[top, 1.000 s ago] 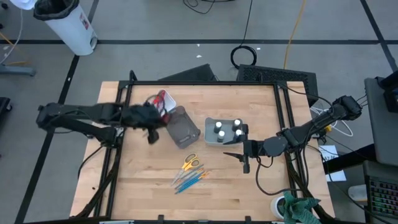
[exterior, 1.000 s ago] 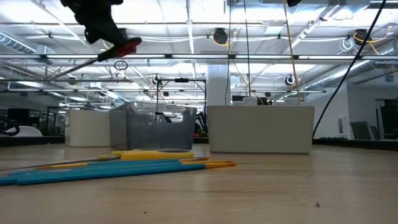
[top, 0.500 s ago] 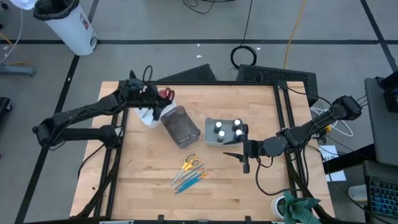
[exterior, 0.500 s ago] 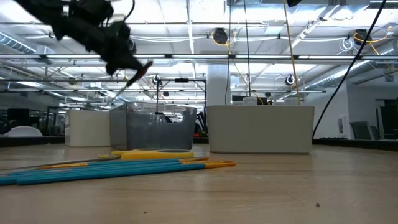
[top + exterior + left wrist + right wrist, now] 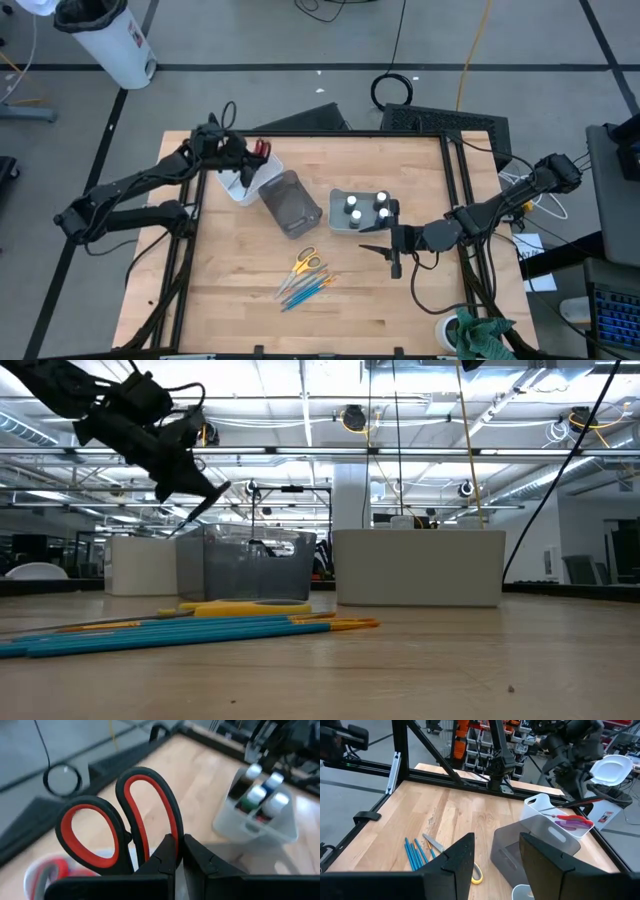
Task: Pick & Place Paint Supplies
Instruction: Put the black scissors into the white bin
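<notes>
Scissors with red handles [image 5: 120, 827] were clamped in the left gripper [image 5: 243, 160], whose fingers were pinched together on them, and they hung over the white cup [image 5: 240, 184] at the table's far left corner. A second before, that gripper had been higher over the table beside the smoky grey bin [image 5: 291, 204]; it had since swung down and out to the cup, so the scissors looked about to be dropped in beside another red pair [image 5: 572, 821] already standing there. The right gripper [image 5: 394, 255] had not moved, waiting near the white tray of small bottles [image 5: 362, 210] with its fingers parted and nothing between them. Yellow-handled scissors [image 5: 304, 262] and the blue brushes [image 5: 303, 289] lay untouched on the wood near the front, so most of the sorting seemed still ahead.
</notes>
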Controlling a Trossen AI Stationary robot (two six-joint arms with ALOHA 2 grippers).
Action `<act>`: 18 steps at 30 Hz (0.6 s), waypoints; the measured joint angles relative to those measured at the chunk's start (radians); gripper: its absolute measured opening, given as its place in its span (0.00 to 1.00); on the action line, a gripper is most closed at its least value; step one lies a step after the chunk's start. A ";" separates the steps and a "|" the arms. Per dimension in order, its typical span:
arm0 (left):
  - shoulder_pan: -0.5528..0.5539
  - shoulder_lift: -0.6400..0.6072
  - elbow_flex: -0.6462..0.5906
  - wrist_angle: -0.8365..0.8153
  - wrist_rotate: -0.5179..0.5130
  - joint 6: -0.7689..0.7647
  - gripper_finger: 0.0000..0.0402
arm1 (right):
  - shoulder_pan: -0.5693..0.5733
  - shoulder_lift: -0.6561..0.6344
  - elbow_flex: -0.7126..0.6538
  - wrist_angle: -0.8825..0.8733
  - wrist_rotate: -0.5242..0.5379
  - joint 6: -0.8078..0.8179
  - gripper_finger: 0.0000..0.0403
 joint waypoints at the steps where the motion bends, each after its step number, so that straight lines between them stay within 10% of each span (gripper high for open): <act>1: 0.001 0.000 0.000 -0.025 -0.003 0.007 0.03 | 0.000 0.000 0.000 0.000 0.000 0.000 0.36; 18: 0.000 0.001 -0.001 -0.321 -0.222 0.061 0.07 | 0.000 0.000 0.000 -0.001 0.002 0.000 0.36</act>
